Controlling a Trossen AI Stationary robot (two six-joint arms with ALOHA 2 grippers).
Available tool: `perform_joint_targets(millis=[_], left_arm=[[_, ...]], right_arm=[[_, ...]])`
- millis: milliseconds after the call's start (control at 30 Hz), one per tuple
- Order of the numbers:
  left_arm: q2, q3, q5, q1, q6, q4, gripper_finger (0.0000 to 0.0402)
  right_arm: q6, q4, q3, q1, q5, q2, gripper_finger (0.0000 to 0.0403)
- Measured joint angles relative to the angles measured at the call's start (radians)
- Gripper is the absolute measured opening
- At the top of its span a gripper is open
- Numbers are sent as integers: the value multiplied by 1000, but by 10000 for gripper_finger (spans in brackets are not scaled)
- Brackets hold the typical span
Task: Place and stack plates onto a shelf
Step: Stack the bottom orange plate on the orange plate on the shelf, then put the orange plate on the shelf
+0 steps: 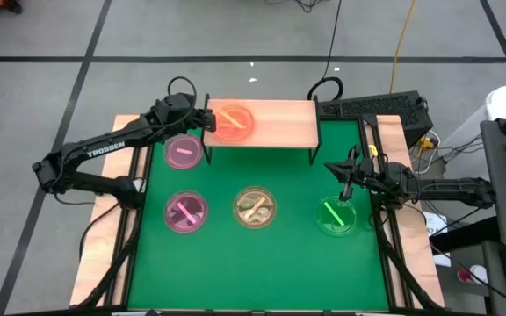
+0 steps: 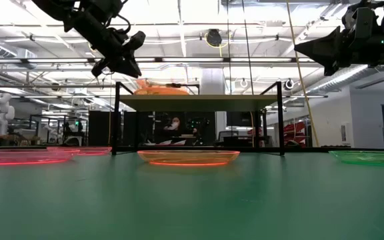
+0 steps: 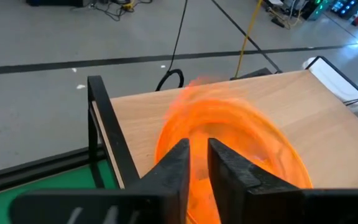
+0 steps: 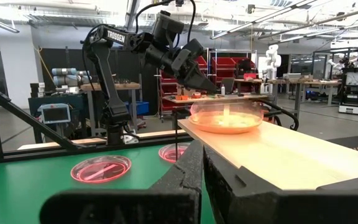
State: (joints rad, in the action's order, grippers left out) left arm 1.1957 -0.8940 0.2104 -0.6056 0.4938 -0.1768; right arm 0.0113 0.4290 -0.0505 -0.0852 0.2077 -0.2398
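An orange-pink plate (image 1: 233, 123) (image 4: 225, 119) sits at the left end of the light-wood shelf (image 1: 279, 127) (image 2: 199, 102). My left gripper (image 1: 207, 118) (image 3: 199, 152) is at the plate's left rim, its fingers a narrow gap apart. Two pink plates (image 1: 183, 151) (image 1: 185, 211), an amber plate (image 1: 255, 208) and a green plate (image 1: 337, 217) lie flat on the green table. My right gripper (image 1: 345, 183) (image 4: 203, 162) hovers shut above the green plate and touches nothing. My left gripper has let go of the orange-pink plate at its rim (image 3: 165, 140) on the side toward the table's left. The fingers (image 3: 176, 168) slant down from the left. The plate rests on the shelf board (image 3: 142, 118).
The right half of the shelf board (image 4: 278, 149) is bare wood. Black shelf legs (image 2: 117, 120) (image 2: 280, 120) stand on the green table at its far edge. Cables lie beyond the shelf. Open green surface lies toward the near edge.
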Motion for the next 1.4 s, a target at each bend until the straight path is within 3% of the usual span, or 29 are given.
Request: perform_joint_targets(millis=[233, 500, 700, 900, 1167, 1400], left_arm=[[0, 0, -11, 0, -60, 3, 108], [-67, 0, -151, 5, -234, 6, 118], [-272, 1, -296, 6, -388, -67, 118], [-488, 23, -299, 34, -378, -112, 118], [-672, 279, -331, 168, -260, 17, 118], [-752, 629, -343, 341, -241, 560, 118]], right_arm=[[0, 0, 0, 0, 0, 0, 0], [0, 0, 0, 0, 0, 0, 0], [0, 0, 0, 0, 0, 0, 0], [0, 0, 0, 0, 0, 0, 0], [-33, -31, 0, 0, 0, -6, 0], [-26, -34, 0, 0, 0, -6, 0]])
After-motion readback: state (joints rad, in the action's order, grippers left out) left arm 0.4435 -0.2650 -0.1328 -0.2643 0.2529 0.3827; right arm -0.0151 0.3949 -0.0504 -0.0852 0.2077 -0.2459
